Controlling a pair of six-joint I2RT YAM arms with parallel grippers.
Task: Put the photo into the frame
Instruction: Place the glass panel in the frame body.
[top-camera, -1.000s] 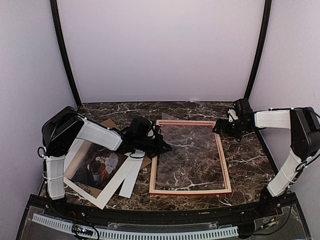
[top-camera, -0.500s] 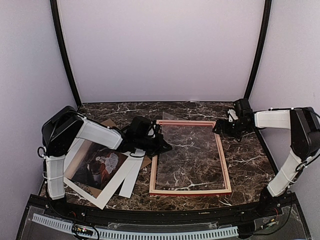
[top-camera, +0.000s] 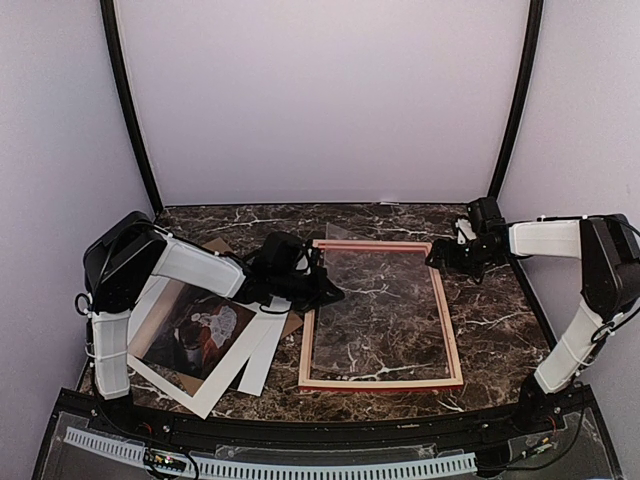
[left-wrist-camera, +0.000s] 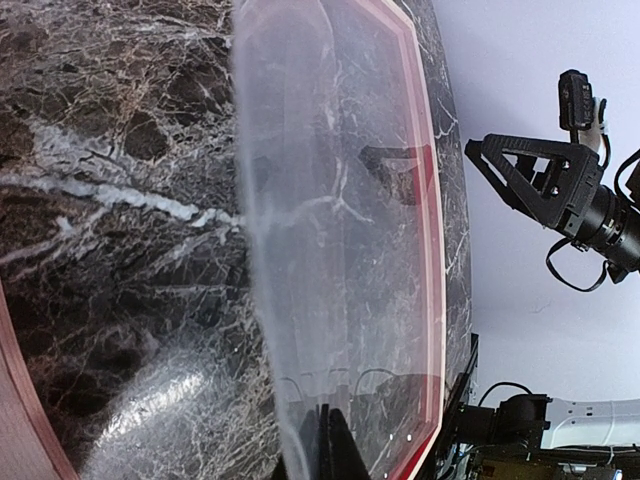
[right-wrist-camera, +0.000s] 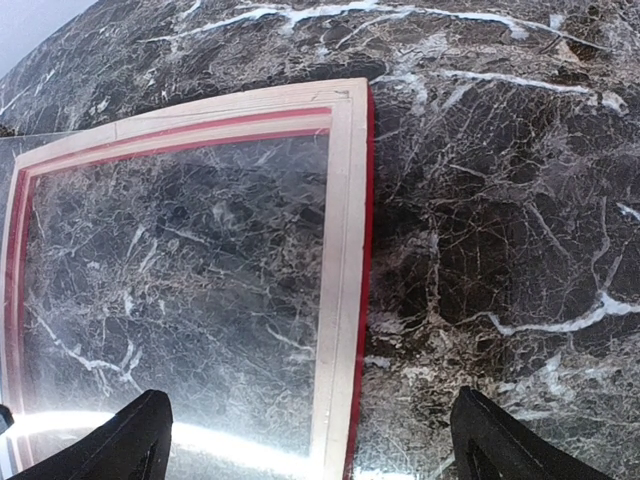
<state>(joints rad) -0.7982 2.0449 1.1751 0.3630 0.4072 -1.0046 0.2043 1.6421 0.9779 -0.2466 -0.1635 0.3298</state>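
Observation:
The frame (top-camera: 452, 330) lies back side up in the middle of the marble table, red front edge underneath. A clear pane (top-camera: 385, 290) rests tilted over its opening. My left gripper (top-camera: 325, 293) is at the frame's left rail, shut on the pane's left edge; the left wrist view shows its fingertips (left-wrist-camera: 330, 440) pinched on the pane (left-wrist-camera: 340, 230). My right gripper (top-camera: 440, 255) is open at the frame's far right corner, its fingers (right-wrist-camera: 130, 440) astride the pale right rail (right-wrist-camera: 340, 250), not touching it. The photo (top-camera: 195, 330) lies at the left under my left arm.
A white mat (top-camera: 215, 385) with a cutout lies over the photo, with a white strip (top-camera: 262, 355) beside it. A brown backing board (top-camera: 215, 247) pokes out behind my left arm. Purple walls enclose the table.

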